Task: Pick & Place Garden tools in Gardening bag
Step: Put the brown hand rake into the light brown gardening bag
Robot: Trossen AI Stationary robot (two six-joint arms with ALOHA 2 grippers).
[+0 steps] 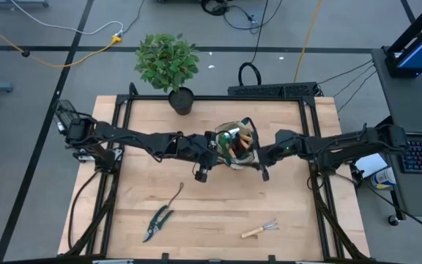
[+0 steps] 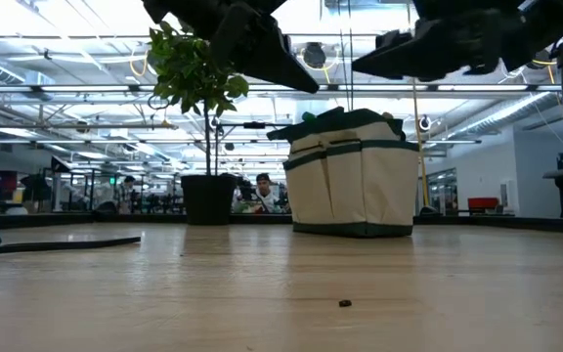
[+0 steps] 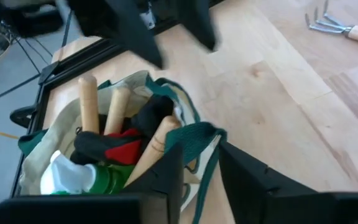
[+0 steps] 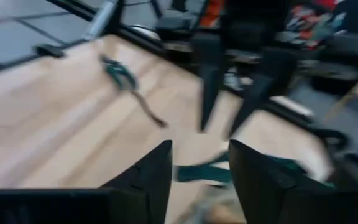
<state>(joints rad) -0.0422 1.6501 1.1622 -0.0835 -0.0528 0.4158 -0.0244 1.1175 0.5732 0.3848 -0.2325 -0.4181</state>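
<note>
The beige gardening bag (image 1: 237, 143) with green trim stands upright mid-table (image 2: 355, 181). In it are wooden tool handles (image 3: 89, 102), red-black gloves (image 3: 114, 148) and a green round item (image 3: 107, 179). My left gripper (image 1: 212, 148) hovers open at the bag's left rim, with a green loop handle (image 3: 197, 134) showing between its fingers (image 3: 204, 180). My right gripper (image 1: 261, 156) hovers open at the right rim, with a green strap (image 4: 197, 173) showing between its fingers (image 4: 201, 177). In the low view both sets of fingertips stay above the bag's top.
Pruning shears (image 1: 157, 222) lie near the front left. A small rake (image 1: 261, 229) lies near the front right. A leafy plant in a black pot (image 1: 181, 100) stands at the far edge behind the bag.
</note>
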